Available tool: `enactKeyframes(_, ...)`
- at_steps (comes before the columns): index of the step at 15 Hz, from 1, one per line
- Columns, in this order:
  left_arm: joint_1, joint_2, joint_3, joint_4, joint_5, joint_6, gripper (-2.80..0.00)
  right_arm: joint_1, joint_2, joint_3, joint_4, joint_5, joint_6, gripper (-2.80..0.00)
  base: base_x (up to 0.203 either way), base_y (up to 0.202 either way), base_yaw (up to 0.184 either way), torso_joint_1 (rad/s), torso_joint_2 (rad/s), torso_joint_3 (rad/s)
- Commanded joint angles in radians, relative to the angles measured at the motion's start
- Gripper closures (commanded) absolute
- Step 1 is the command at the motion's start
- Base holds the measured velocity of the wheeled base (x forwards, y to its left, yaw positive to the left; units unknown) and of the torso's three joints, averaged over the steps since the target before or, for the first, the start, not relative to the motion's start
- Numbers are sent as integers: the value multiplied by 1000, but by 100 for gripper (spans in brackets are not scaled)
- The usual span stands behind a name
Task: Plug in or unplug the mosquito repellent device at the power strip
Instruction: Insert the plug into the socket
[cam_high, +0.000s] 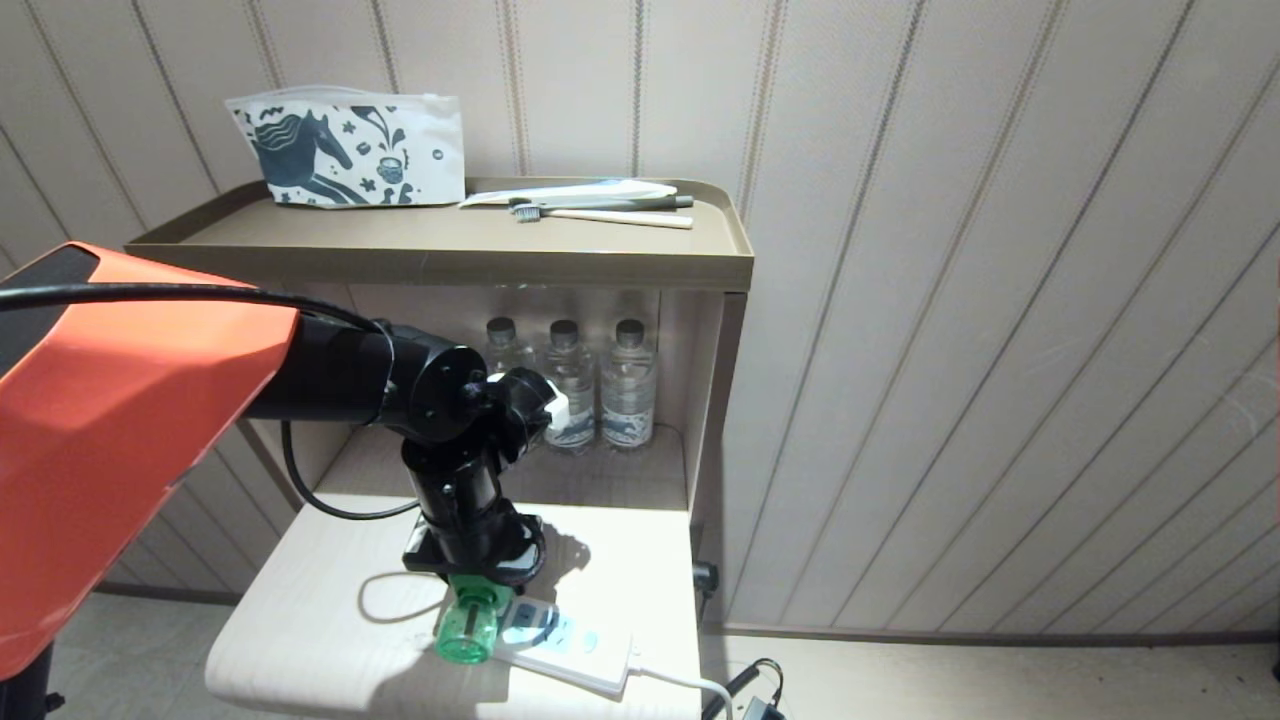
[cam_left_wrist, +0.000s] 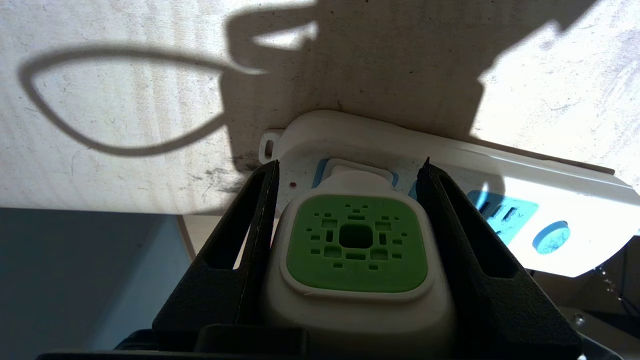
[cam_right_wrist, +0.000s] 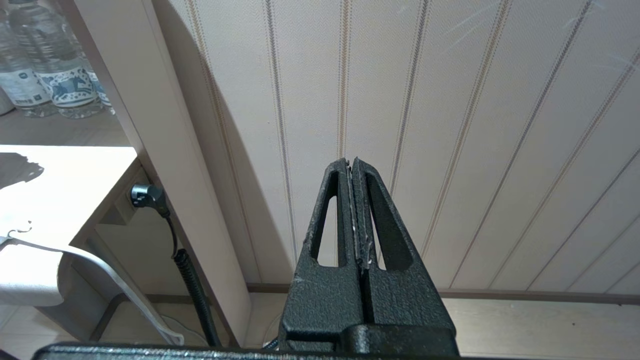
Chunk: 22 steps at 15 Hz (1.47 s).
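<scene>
One mosquito repellent device (cam_high: 467, 628) is recorded in the head view on the near part of the table (cam_high: 300, 600), at the left end of the power strip (cam_high: 570, 645), under the left gripper (cam_high: 478, 580).

Left wrist view: device head (cam_left_wrist: 355, 245) is pinched between both fingers (cam_left_wrist: 240, 250), seated against a light-blue socket; whether plugging or unplugging remains is not determinable.

Right wrist view: right gripper (cam_right_wrist: 354, 210) is pressed together, empty, parked facing the wall (cam_right_wrist: 450, 100).
</scene>
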<state>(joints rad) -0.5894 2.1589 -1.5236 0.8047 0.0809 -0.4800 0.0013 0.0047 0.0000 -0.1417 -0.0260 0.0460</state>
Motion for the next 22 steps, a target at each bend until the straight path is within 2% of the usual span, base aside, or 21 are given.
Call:
enactKeyframes(1, -3, 9, -4, 1, -1, -3, 0, 0, 0, 0, -1, 0, 0, 0, 0, 0, 0, 0, 0, 0)
enactKeyframes(4, -9, -4, -9, 1, 4, -2, 0, 0, 0, 0, -1, 0, 0, 0, 0, 0, 0, 0, 0, 0)
enactKeyframes(5, -16, -7, -12, 1, 24, -3, -280, 0, 0, 0, -1, 0, 0, 0, 0, 0, 0, 0, 0, 0)
enactKeyframes(6, -23, -7, -16, 1, 42, -3, -280, 0, 0, 0, -1, 0, 0, 0, 0, 0, 0, 0, 0, 0)
enactKeyframes(14, -35, -47, -51, 15, 52, -8, -280, 0, 0, 0, -1, 0, 0, 0, 0, 0, 0, 0, 0, 0)
enactKeyframes(22, -35, -332, -41, 12, 67, 7, -280, 0, 0, 0, -1, 0, 0, 0, 0, 0, 0, 0, 0, 0)
